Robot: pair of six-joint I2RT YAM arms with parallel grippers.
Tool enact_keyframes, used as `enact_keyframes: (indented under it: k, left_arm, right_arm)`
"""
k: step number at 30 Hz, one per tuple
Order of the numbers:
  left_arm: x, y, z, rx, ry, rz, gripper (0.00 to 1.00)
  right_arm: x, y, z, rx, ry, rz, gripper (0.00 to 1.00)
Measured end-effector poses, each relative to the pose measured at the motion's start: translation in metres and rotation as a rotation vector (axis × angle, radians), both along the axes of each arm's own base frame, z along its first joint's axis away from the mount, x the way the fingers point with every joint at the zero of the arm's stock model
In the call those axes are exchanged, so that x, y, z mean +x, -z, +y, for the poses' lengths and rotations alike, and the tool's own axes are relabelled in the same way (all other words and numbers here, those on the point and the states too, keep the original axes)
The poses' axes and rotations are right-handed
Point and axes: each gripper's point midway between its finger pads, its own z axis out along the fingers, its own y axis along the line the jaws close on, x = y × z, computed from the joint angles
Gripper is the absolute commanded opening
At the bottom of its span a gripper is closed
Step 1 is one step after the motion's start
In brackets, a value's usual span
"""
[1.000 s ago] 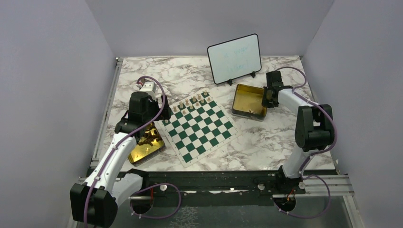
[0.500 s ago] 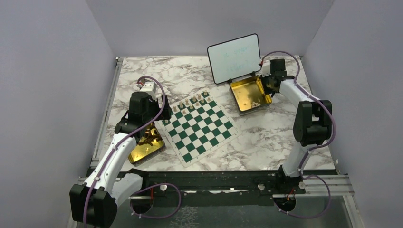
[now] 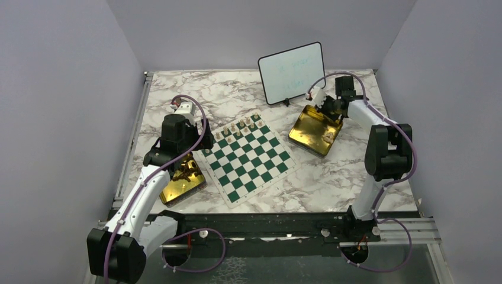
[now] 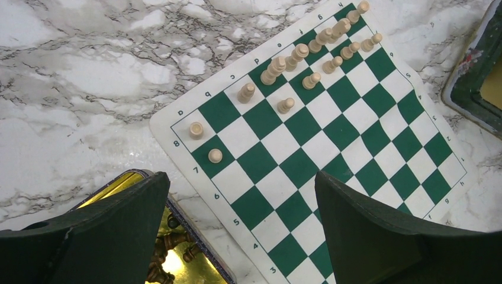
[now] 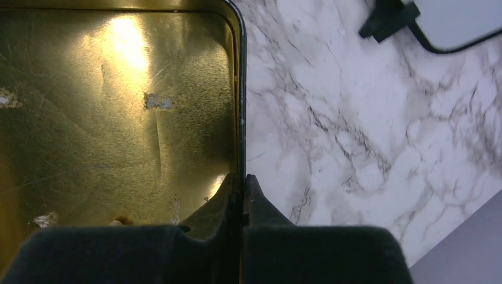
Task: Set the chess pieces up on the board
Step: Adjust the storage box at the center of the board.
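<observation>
Pale beige wooden chess pieces (image 4: 296, 56) line far rows of green-white checked board (image 4: 331, 136). Your right gripper (image 5: 244, 183) clamps rim of gold rectangular metal tin (image 5: 89, 148), held tilted, likely to slide leftovers out. Left gripper (image 4: 241, 180) released.

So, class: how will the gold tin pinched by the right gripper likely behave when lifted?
Probably stiff: the gold tin looks undistorted though the right gripper pinches just one thin wall. Likely light, but shiny metal could slip. It seems tilted, so the loose pale pieces inside may slide.

marble table (image 3: 331, 177) | on it: board (image 3: 248, 160), gold tin (image 3: 174, 190), small whiteboard (image 3: 293, 72)
</observation>
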Motion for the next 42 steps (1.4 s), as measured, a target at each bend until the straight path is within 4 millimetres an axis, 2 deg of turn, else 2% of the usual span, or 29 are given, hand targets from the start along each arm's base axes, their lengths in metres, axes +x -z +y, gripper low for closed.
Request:
enact_keyframes:
  k: [11,15,17,22,25,28,36,42]
  left_arm:
    - [0.001,0.003,0.000,0.005,-0.003,0.011,0.93]
    - [0.001,0.005,0.000,0.006,-0.003,0.016,0.93]
    - [0.001,0.005,0.001,0.009,-0.007,0.016,0.93]
    - [0.002,0.007,0.004,0.018,-0.020,0.019,0.93]
    - [0.003,0.007,0.004,0.021,-0.022,0.021,0.93]
    - [0.003,0.008,0.005,0.024,-0.026,0.020,0.93]
    - [0.003,0.008,0.006,0.029,-0.029,0.019,0.93]
    - [0.003,0.008,0.006,0.029,-0.029,0.019,0.93]
  right_arm:
    - [-0.004,-0.001,0.030,-0.068,-0.482,-0.070,0.02]
    - [0.003,0.003,0.041,-0.061,-0.586,-0.097,0.09]
    - [0.004,0.007,0.044,-0.064,-0.629,-0.106,0.16]
    - [0.010,0.015,0.053,-0.088,-0.711,-0.121,0.28]
    - [0.014,0.022,0.057,-0.100,-0.744,-0.126,0.32]
    - [0.017,0.020,0.060,-0.097,-0.742,-0.142,0.38]
    - [0.031,0.010,0.064,-0.017,-0.597,-0.164,0.41]
    - [0.048,-0.016,0.067,0.104,-0.398,-0.214,0.44]
